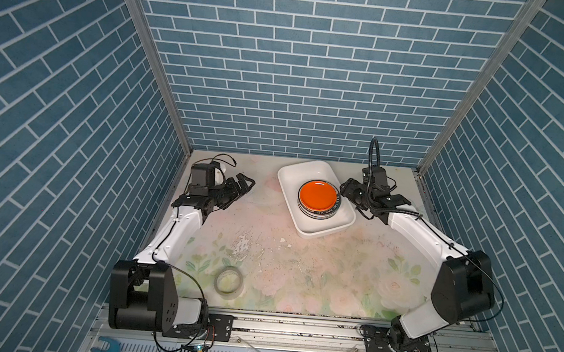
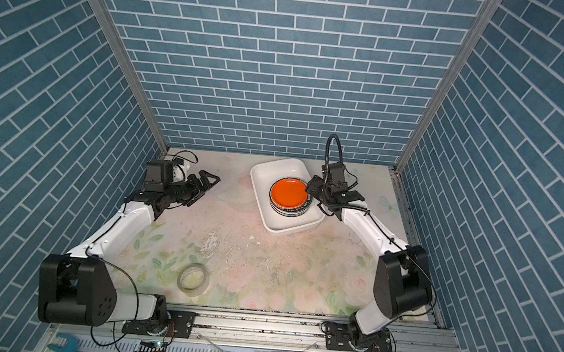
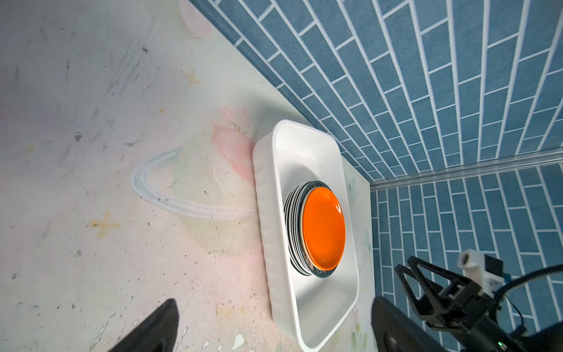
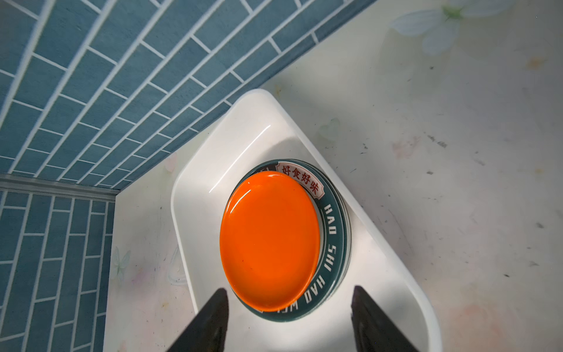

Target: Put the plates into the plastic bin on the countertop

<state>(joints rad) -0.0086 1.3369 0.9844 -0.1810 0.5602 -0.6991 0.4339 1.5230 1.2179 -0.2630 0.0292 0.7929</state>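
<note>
Right fingers (image 4: pixel 210 323) spread beside plates (image 4: pixel 269 240) stacked in bin (image 4: pixel 253 122); left fingers (image 3: pixel 158 326) spread, well apart.

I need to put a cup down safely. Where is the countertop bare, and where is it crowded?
Bare: the countertop between the left gripper and the plastic bin, and the front stretch between the tape roll and the right arm. Crowded: the bin's middle, with the plates and the right gripper beside them.
</note>
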